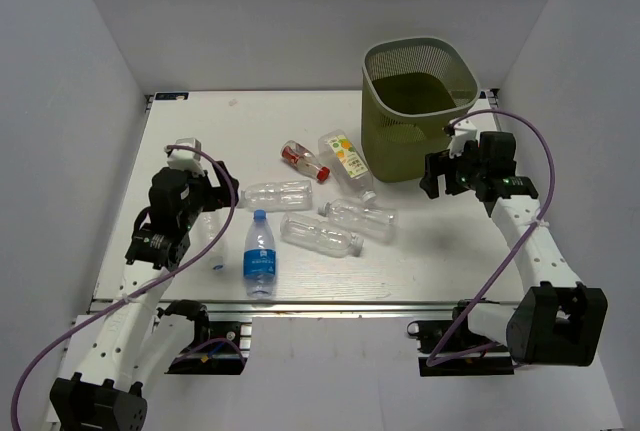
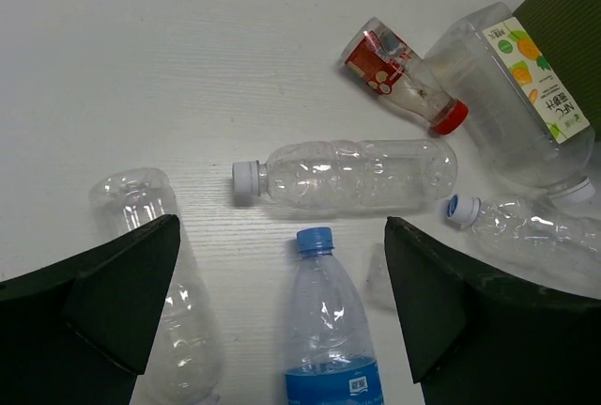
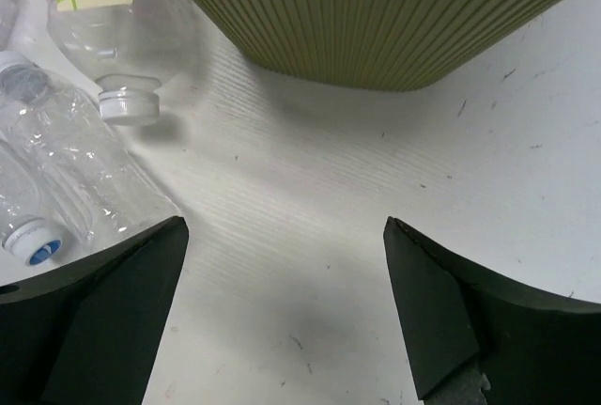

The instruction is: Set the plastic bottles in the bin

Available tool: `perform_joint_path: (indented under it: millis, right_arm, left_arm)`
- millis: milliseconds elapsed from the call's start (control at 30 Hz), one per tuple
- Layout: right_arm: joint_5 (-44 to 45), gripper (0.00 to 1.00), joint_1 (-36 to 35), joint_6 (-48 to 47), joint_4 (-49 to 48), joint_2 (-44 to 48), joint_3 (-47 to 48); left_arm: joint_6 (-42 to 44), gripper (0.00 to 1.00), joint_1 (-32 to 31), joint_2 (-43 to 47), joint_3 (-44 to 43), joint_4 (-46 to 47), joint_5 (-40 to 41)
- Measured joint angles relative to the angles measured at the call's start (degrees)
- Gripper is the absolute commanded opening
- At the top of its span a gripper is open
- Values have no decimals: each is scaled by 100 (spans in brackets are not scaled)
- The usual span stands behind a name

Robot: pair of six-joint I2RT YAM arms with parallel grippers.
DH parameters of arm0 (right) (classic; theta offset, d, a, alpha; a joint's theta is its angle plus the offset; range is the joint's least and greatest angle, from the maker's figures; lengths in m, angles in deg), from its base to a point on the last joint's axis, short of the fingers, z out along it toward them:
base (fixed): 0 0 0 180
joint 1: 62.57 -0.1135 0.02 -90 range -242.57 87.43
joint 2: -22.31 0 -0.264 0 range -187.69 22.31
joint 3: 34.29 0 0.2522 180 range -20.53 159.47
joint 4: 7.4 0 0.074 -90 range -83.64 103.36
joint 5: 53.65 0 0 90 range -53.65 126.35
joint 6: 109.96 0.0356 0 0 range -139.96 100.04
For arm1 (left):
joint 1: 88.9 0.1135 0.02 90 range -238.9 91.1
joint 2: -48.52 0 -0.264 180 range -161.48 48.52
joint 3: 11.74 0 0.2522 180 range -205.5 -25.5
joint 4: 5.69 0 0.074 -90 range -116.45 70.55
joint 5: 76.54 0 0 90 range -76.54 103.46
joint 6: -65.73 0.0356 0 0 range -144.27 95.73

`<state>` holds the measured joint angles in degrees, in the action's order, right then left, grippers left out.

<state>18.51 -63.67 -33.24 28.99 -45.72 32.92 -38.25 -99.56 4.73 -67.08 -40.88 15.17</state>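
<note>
The olive-green mesh bin (image 1: 415, 101) stands at the back right. Several plastic bottles lie on the table: a tiny red-labelled one (image 1: 303, 160), an orange-and-white labelled one (image 1: 347, 161), three clear ones (image 1: 277, 194) (image 1: 358, 217) (image 1: 320, 236), a blue-labelled one (image 1: 259, 254) and a clear one (image 1: 212, 241) at the left. My left gripper (image 2: 282, 236) is open above the table, with the blue-labelled bottle (image 2: 329, 330) lying between its fingers and a clear bottle (image 2: 131, 198) under the left finger. My right gripper (image 3: 282, 226) is open and empty over bare table beside the bin (image 3: 376, 10).
The white table (image 1: 200, 131) sits between grey side walls. In the right wrist view, the orange-and-white labelled bottle (image 3: 103, 20) and a clear bottle (image 3: 75, 161) lie to the left of the gripper. A purple cable (image 1: 540, 151) loops off the right arm.
</note>
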Motion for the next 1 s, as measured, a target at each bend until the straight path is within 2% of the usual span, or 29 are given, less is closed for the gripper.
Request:
perform_joint_path:
  millis: [233, 300, 333, 367, 400, 433, 467, 500, 533, 567, 600, 633, 667, 700, 867, 1000]
  right_arm:
    - [-101, 90, 2, -136, 9, 509, -310]
    - [-247, 69, 2, -284, -4, 675, -348]
    - [-389, 53, 2, -391, 11, 752, -354]
    - [-531, 23, 0, -538, 35, 817, -354]
    - [-715, 16, -4, -695, 66, 870, -354]
    - [-914, 13, -9, -828, 122, 907, -352]
    - [-1047, 13, -35, -931, 181, 927, -354]
    - [-1161, 24, -79, -1036, 256, 944, -354]
    - [-1259, 32, -142, -1145, 326, 953, -354]
    - [-1316, 40, -219, -1220, 396, 957, -354]
    - [-1360, 56, -321, -1309, 459, 955, -354]
    - [-1377, 60, -417, -1390, 522, 951, -354]
    - [-1381, 60, -507, -1464, 586, 938, -354]
    - [-1381, 69, -627, -1554, 649, 922, -354]
    - [-1220, 79, -1047, -1668, 754, 850, -352]
    - [-999, 86, -1318, -1661, 787, 590, -203]
  left_arm:
    - [0, 98, 0, -85, 0, 7, -92]
    - [-7, 90, 0, -142, 0, 2, -96]
    - [-4, 84, 0, -170, 0, 4, -96]
    - [-11, 71, 0, -203, 0, 2, -98]
    - [-28, 60, 0, -232, 0, -2, -103]
    - [-48, 49, 0, -264, 0, -15, -109]
    - [-61, 33, 0, -293, 0, -46, -111]
    - [-66, 33, 0, -341, 0, -92, -109]
    - [-70, 37, 0, -400, -4, -138, -63]
    - [-87, 58, -2, -511, -33, -240, -20]
    - [-94, 64, -2, -669, -79, -378, 44]
    - [-146, 70, -2, -835, -122, -494, 109]
    - [-208, 77, -4, -1060, -181, -616, 225]
    - [-264, 84, -9, -1290, -273, -787, 334]
    - [-699, 90, -22, -2302, -791, -1631, 1207]
    - [-1130, 92, -22, -2789, -868, -1987, 1668]
